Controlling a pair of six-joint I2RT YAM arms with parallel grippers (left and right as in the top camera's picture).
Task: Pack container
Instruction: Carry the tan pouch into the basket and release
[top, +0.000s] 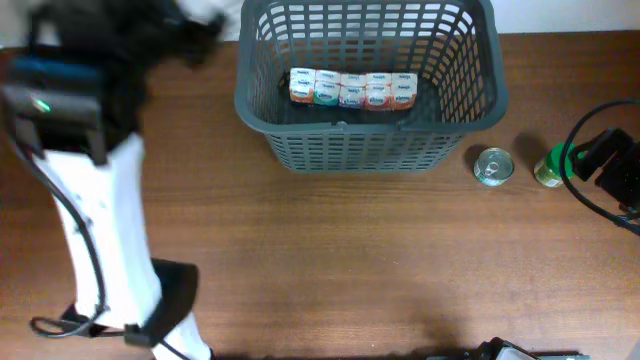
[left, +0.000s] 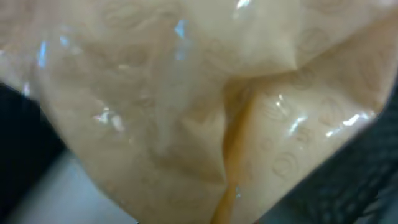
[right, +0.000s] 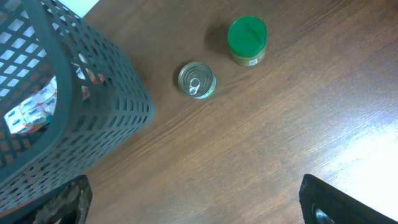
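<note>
Left gripper (top: 200, 35) is out of the overhead view, past its top-left edge; a tan bag (left: 186, 106) fills its wrist view, jaws hidden, grip can't tell. Right gripper (right: 202, 202) is spread wide, empty, near can (right: 196, 79) and jar (right: 247, 40). Step looks like bag loading; next move needs clearing the rim, then release beside the packets (top: 350, 88).

Can (top: 492, 167), jar (top: 548, 170) beside container (top: 360, 150)
</note>
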